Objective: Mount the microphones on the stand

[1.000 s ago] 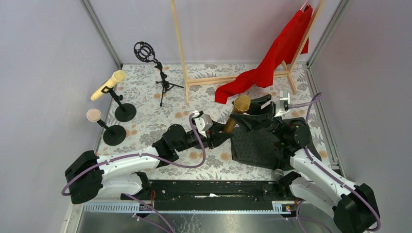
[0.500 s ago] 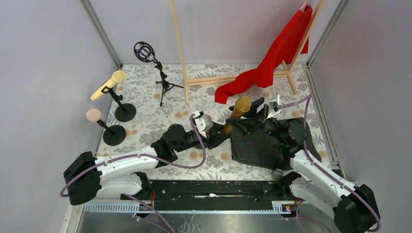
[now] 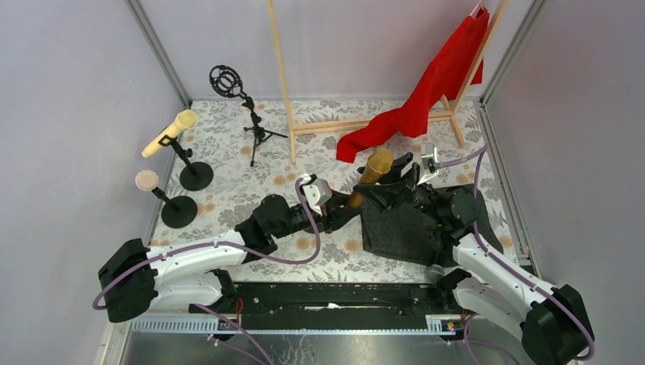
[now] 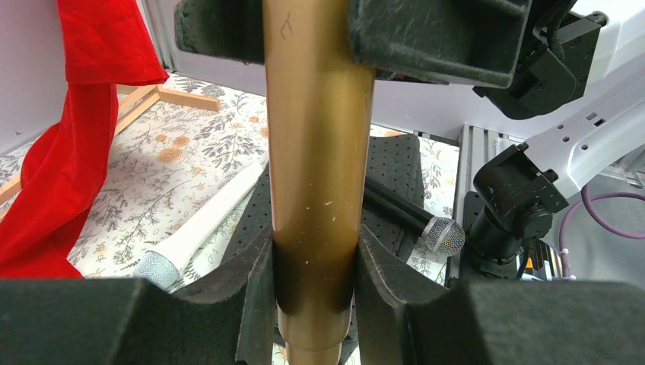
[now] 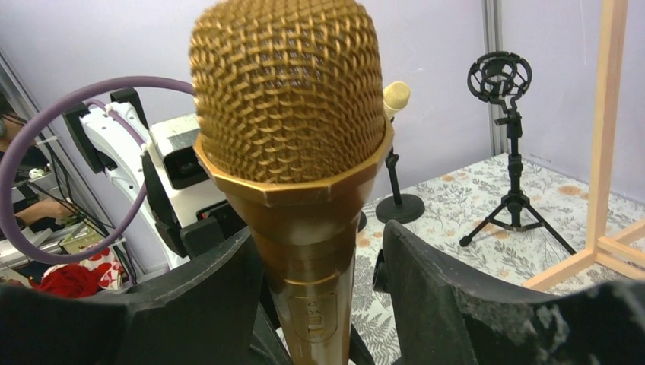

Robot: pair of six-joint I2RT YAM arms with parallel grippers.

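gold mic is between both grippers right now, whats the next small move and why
Probably close the right gripper on the gold microphone just below its head. In the right wrist view its fingers straddle the body, with a gap showing on one side, while the left gripper is clamped on the lower end. A firm second grip seems needed before the left lets go.

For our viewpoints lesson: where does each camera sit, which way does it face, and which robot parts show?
Top external: above and behind the arms, looking down on the floral table; left arm and right arm show.
Left wrist: on the left arm, looking along the left gripper, clamped on the gold microphone, towards the right arm.
Right wrist: on the right arm, looking past the right gripper, flanking that microphone, towards the tripod stand.
Shared: all three show the gold microphone.
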